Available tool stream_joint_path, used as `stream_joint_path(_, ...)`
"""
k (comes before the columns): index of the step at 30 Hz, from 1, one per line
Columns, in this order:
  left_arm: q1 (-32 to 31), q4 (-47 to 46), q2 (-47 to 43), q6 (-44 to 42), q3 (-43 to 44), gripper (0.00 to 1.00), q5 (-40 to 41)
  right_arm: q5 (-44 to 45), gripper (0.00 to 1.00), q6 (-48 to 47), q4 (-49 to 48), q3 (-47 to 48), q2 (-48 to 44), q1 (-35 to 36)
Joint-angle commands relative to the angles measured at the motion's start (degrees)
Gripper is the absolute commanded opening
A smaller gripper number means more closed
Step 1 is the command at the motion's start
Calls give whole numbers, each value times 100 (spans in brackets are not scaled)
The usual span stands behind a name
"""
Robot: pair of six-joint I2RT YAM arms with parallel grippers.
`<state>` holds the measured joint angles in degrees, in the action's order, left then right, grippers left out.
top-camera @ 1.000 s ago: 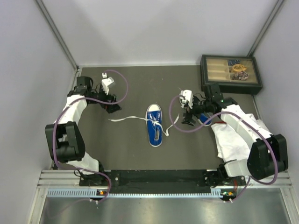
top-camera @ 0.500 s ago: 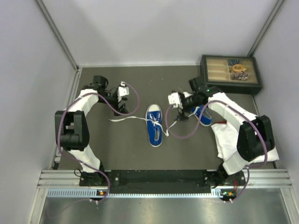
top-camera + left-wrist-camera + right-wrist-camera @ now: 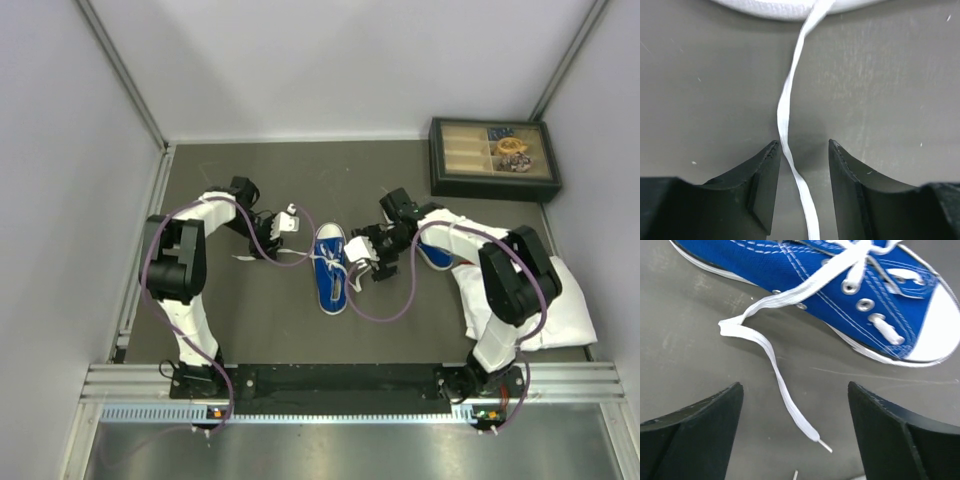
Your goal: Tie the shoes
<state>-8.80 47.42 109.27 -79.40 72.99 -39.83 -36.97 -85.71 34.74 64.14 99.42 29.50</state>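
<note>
No text, label, brand or number can be read on anything.

The overhead camera looks down from the near side on the whole desk [image 3: 270,320]; both wrist cameras sit close, facing down, sharing the blue sneaker [image 3: 331,268] and its laces [image 3: 775,360].

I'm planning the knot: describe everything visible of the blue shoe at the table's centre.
The blue sneaker lies sole-down on the dark table, toe away from the arm bases. Canvas upper, white rubber toe cap and sole, metal eyelets, white stitching. Its white laces are untied: one end trails left between the open left gripper's fingers, the other lies loose on the table before the open right gripper.
</note>
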Motion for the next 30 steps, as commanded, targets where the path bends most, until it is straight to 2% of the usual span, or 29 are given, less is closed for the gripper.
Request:
stream_joint_path(1, 10, 224, 68, -305, 57, 48, 283, 163, 77, -376, -91, 28, 253, 170)
stream_joint_path(3, 18, 233, 129, -243, 49, 48, 353, 216, 74, -402, -81, 81, 402, 206)
stream_joint_path(7, 10, 207, 217, -296, -22, 45, 494, 568, 58, -543, -108, 37, 552, 372)
stream_joint_path(8, 10, 145, 243, -296, -30, 43, 546, 655, 51, -578, -30, 29, 579, 390)
stream_joint_path(10, -8, 119, 314, -244, -4, 35, 652, 778, 44, -639, 6, 2, 605, 460)
stream_joint_path(11, -17, 118, 331, -226, 13, 31, 705, 944, 35, -640, 24, -15, 649, 487)
stream_joint_path(13, 1, 232, 323, -330, 66, 16, 767, 1086, 25, -622, 59, -68, 658, 513)
stream_joint_path(14, 10, 276, 288, -374, 57, 13, 758, 1200, 12, -570, 103, -77, 667, 513)
stream_joint_path(16, 62, 356, 86, -436, -13, 6, 635, 1315, 0, -299, 191, -68, 579, 496)
stream_joint_path(18, 158, 356, -133, -410, -109, 0, 582, 1394, 0, -131, 305, -59, 343, 461)
stream_joint_path(30, 1010, 66, -819, -58, -461, 0, 371, 1315, 0, 968, 1316, -208, -774, -471)
